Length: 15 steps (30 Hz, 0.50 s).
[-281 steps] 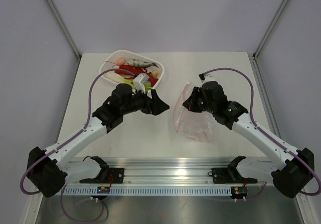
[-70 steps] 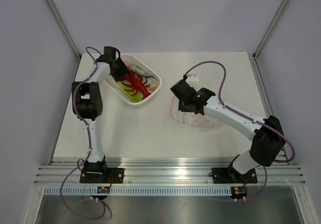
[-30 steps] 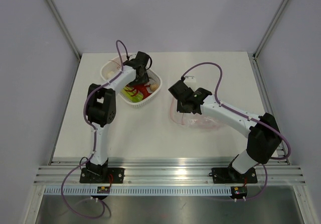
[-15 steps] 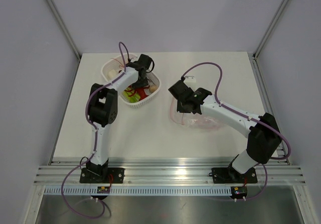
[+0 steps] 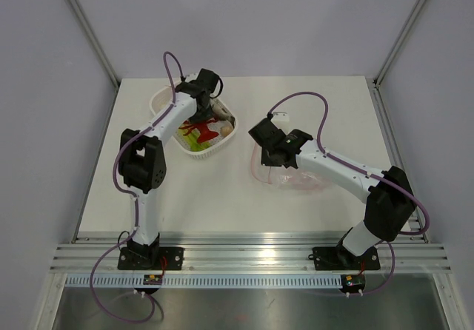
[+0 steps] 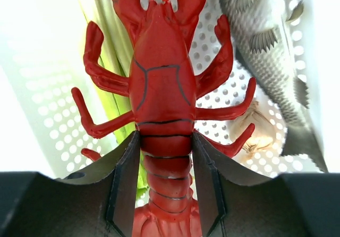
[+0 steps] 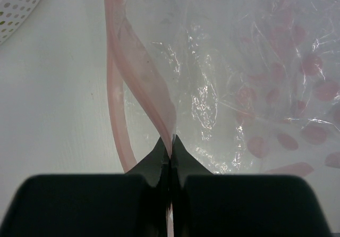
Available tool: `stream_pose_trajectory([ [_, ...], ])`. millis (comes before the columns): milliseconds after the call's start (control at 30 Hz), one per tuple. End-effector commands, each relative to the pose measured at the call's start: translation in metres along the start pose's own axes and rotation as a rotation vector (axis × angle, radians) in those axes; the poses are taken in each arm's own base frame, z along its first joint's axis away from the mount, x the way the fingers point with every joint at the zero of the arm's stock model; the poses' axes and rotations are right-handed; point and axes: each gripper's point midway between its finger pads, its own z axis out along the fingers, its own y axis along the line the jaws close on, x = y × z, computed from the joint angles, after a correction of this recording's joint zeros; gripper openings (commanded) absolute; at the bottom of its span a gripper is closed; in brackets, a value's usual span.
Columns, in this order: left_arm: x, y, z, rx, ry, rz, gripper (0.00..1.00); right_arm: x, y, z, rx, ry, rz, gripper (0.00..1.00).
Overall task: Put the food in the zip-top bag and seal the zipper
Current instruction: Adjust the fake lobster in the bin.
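We have the left gripper down in the white basket, jaws partly closed and pressing either side of the red lobster's tail, a narrow part that suits a pinch. Whether the hold is firm enough to lift, we cannot quite tell. The lobster lies over the green vegetable, with the grey fish beside it. The right gripper is clamped tight on the zipper, holding one lip of the zip-top bag up so its mouth gapes toward the basket.
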Motion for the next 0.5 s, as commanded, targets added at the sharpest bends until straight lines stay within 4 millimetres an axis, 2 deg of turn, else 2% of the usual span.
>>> stream_pose_trajectory([
  [0, -0.029, 0.001, -0.033, 0.018, -0.068, -0.033, 0.00, -0.010, 0.009, -0.010, -0.032, -0.030, 0.019, 0.00],
  [167, -0.039, 0.006, -0.053, 0.031, -0.095, -0.029, 0.00, -0.008, 0.006, -0.012, -0.033, -0.032, 0.024, 0.00],
  [333, -0.056, 0.013, -0.086, 0.074, -0.154, -0.018, 0.00, -0.007, 0.007, -0.014, -0.038, -0.033, 0.028, 0.00],
  [467, -0.063, 0.018, -0.100, 0.084, -0.178, -0.006, 0.00, -0.007, 0.008, -0.014, -0.042, -0.035, 0.028, 0.00],
])
